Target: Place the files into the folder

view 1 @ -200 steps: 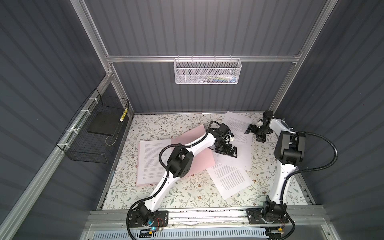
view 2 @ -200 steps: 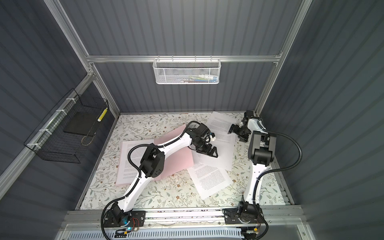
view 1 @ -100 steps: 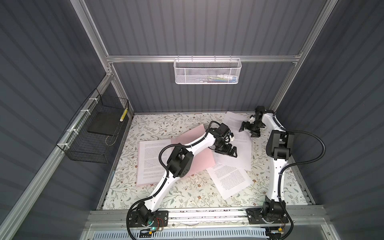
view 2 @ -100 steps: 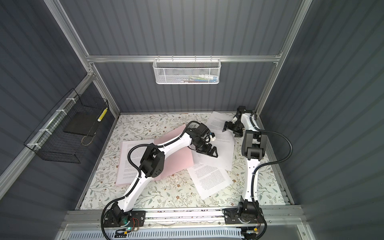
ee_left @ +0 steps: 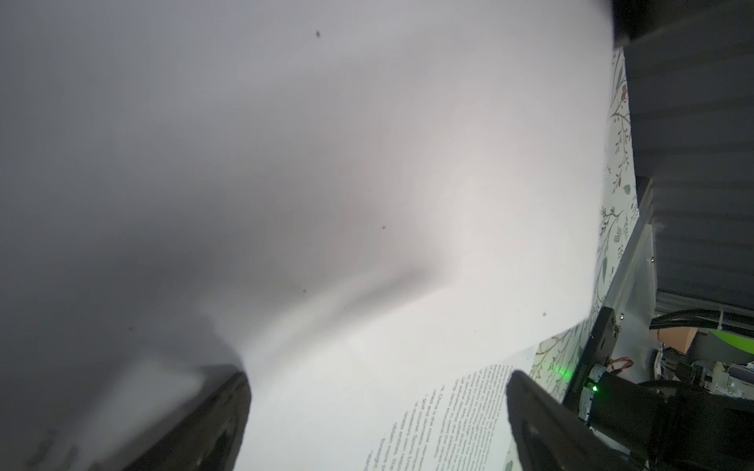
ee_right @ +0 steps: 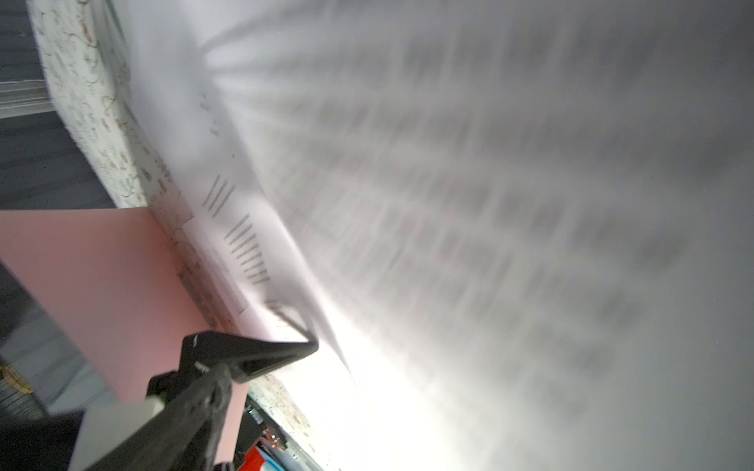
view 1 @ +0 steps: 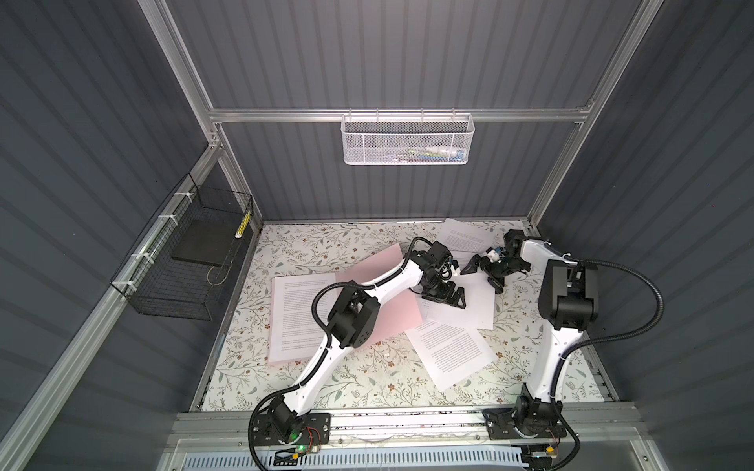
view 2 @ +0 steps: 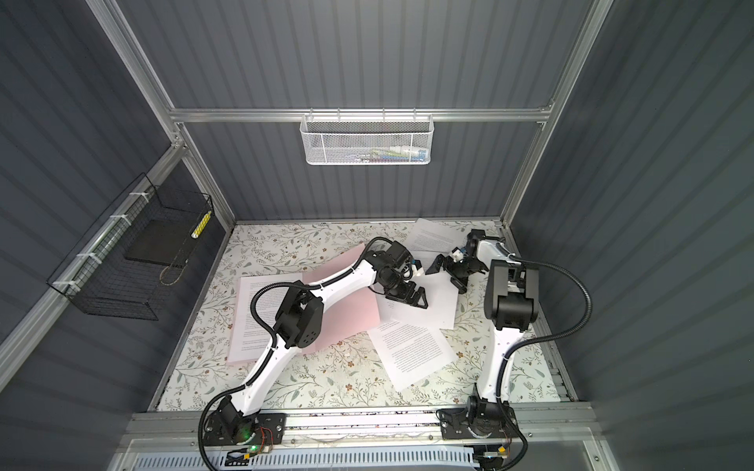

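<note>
Arms bend inward over the files (view 1: 449, 350) — left end effector (view 1: 446, 297) and right end effector (view 1: 483, 277) gape wide.

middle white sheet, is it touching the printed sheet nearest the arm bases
Touching: in both top views the middle sheet overlaps the near printed sheet at its far corner.

The bench (view 1: 326, 391) has a floral, leafy patterned cover. A white mesh basket (view 1: 407, 140) hangs on the aluminium rail (view 1: 285, 115) at the back with some colourful bits in it, too small to make out. On the left wall there's a black wire basket (view 1: 171, 301) holding a flat black slab (view 1: 202, 244), with a yellow stick thing (view 1: 243, 225) at its far corner. The walls (view 1: 408, 53) are dark grey and ribbed all round.
</note>
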`<state>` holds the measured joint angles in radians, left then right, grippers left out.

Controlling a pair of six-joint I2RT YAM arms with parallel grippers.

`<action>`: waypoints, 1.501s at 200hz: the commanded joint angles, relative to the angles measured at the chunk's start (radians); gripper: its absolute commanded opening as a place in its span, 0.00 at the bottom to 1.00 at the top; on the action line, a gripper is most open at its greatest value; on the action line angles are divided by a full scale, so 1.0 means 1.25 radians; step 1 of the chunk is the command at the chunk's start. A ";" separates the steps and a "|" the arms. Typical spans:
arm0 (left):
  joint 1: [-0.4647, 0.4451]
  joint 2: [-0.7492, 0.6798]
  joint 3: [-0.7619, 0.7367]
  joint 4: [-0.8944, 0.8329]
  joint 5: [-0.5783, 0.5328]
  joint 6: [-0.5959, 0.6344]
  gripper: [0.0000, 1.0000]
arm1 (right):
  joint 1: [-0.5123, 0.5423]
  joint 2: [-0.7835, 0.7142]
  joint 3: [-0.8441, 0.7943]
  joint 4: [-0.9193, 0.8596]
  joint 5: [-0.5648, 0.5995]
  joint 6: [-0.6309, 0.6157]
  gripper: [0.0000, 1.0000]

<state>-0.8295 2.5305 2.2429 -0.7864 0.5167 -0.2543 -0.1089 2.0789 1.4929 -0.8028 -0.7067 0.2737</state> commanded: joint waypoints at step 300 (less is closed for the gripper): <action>0.019 -0.147 0.011 0.180 0.162 -0.180 1.00 | -0.047 -0.377 -0.369 0.325 0.038 0.157 0.00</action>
<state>-0.8104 2.5126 2.2299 -0.7036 0.6243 -0.3714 -0.1631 1.6630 1.0058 -0.3317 -0.6769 0.4934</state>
